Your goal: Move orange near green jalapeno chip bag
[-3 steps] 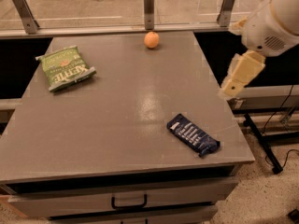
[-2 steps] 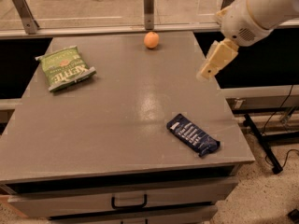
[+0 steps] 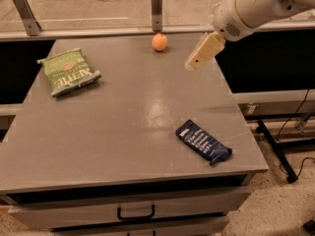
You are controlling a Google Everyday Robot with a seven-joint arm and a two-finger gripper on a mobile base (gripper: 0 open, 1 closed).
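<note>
The orange [image 3: 159, 42] is a small round fruit at the far edge of the grey table [image 3: 123, 132], near the middle. The green jalapeno chip bag [image 3: 68, 72] lies flat at the far left, with white KETTLE lettering. My gripper [image 3: 194, 63] hangs from the white arm at the upper right, above the table's far right part, to the right of the orange and apart from it. It holds nothing that I can see.
A dark blue wrapped bar [image 3: 203, 142] lies near the table's front right corner. A rail with metal posts [image 3: 156, 4] runs along the far edge. A drawer handle [image 3: 136, 213] shows below the front. Cables lie on the floor at the right.
The arm has swung left and farther back, from beyond the table's right edge to above its far right part, closer to the orange. The objects have not moved.
</note>
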